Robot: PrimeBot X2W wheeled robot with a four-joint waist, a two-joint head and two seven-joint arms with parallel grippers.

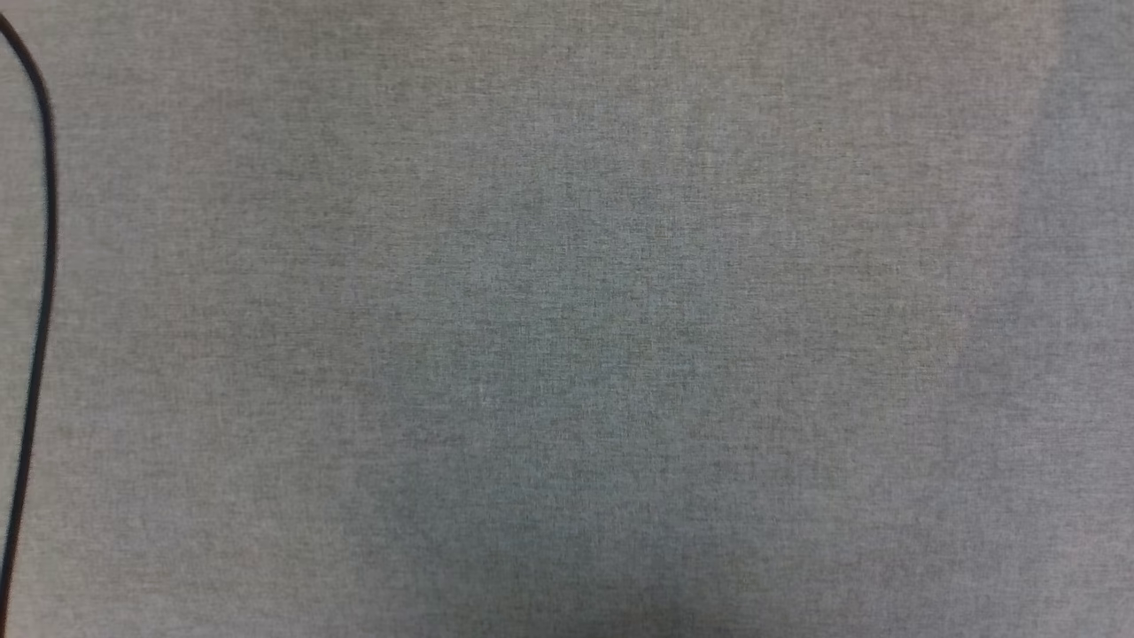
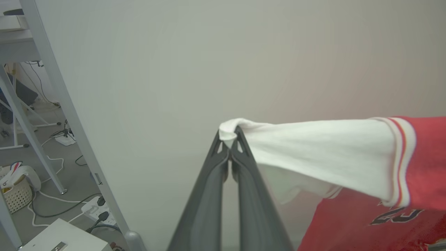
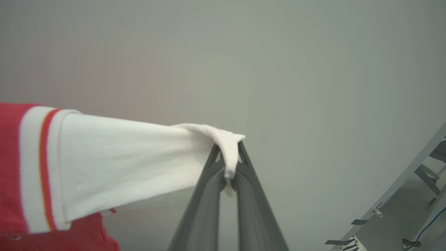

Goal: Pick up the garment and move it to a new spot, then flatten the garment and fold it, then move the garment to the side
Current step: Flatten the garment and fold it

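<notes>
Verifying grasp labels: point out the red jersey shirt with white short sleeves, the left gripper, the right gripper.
red jersey shirt (image 2: 331,157): left wrist view, on the white sleeve.
left gripper (image 2: 230,141): left wrist view, between fingertips.
right gripper (image 3: 229,153): right wrist view, between fingertips.

The grey surface (image 1: 567,319) is seen closely from above by the head camera, while the garment (image 2: 331,157) is shared by both wrist views.
</notes>
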